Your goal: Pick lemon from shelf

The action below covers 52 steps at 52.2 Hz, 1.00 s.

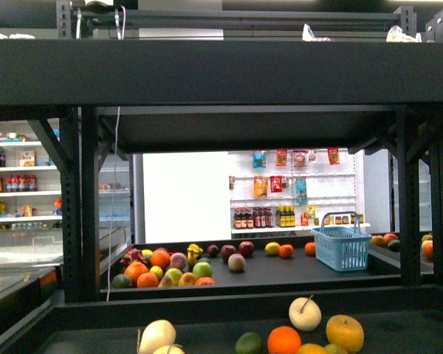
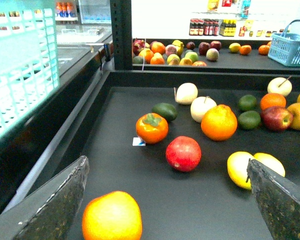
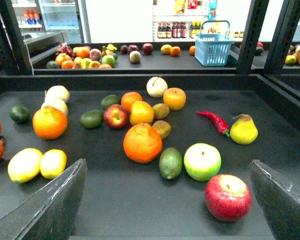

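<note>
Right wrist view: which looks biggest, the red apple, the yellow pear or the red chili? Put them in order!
1. Red apple, but it is nearest the camera, which may inflate it.
2. Yellow pear.
3. Red chili, long but thin.
Pear and chili lie close together, so that ranking is safer.

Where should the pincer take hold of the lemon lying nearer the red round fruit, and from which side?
Probably from above, closing on its two tapered ends: the lemon lies flat on the shelf deck, and the second lemon seems to press against one long flank, leaving a finger no gap there.
</note>
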Each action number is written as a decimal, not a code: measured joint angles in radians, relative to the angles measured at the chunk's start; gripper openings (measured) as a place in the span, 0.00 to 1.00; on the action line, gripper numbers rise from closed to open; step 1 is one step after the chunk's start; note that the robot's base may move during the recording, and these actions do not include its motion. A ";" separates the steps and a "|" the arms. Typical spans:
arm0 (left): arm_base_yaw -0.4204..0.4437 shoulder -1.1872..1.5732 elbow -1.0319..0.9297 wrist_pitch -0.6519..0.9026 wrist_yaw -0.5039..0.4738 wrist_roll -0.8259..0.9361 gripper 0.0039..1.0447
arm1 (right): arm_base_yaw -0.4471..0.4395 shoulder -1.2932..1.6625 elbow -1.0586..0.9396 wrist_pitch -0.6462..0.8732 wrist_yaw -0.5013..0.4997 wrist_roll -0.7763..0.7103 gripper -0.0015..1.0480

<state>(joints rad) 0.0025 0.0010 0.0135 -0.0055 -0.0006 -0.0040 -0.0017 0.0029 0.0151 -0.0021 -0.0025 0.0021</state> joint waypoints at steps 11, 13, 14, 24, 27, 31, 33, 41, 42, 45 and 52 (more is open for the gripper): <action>0.000 0.000 0.000 0.000 0.000 0.000 0.92 | 0.000 0.000 0.000 0.000 0.000 0.000 0.93; 0.000 0.000 0.000 0.000 0.000 0.000 0.92 | 0.000 0.000 0.000 0.000 -0.001 0.000 0.93; 0.000 0.000 0.000 0.000 0.001 0.000 0.92 | 0.000 0.000 0.000 0.000 0.000 0.000 0.93; 0.000 0.000 0.000 0.000 0.000 0.000 0.92 | 0.000 0.000 0.000 0.000 0.000 0.000 0.93; 0.000 0.000 0.000 0.000 0.000 0.000 0.92 | 0.000 0.000 0.000 0.000 0.000 0.000 0.93; 0.000 0.000 0.000 0.000 0.000 0.000 0.92 | 0.000 0.000 0.000 0.000 0.000 0.000 0.93; 0.000 0.000 0.000 0.000 0.000 0.000 0.92 | 0.000 0.000 0.000 0.000 -0.001 0.000 0.93; 0.000 0.000 0.000 0.000 0.000 0.000 0.92 | 0.000 0.000 0.000 0.000 0.000 0.000 0.93; 0.000 0.000 0.000 0.000 0.000 0.000 0.92 | 0.000 0.000 0.000 0.000 0.000 0.000 0.93; 0.000 0.000 0.000 0.000 0.000 0.000 0.92 | 0.000 0.000 0.000 0.000 0.000 0.000 0.93; 0.075 0.111 0.039 -0.146 0.138 -0.326 0.92 | 0.000 0.000 0.000 0.000 0.000 0.000 0.93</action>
<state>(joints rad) 0.0776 0.1120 0.0528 -0.1513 0.1375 -0.3302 -0.0017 0.0029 0.0151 -0.0017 -0.0025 0.0021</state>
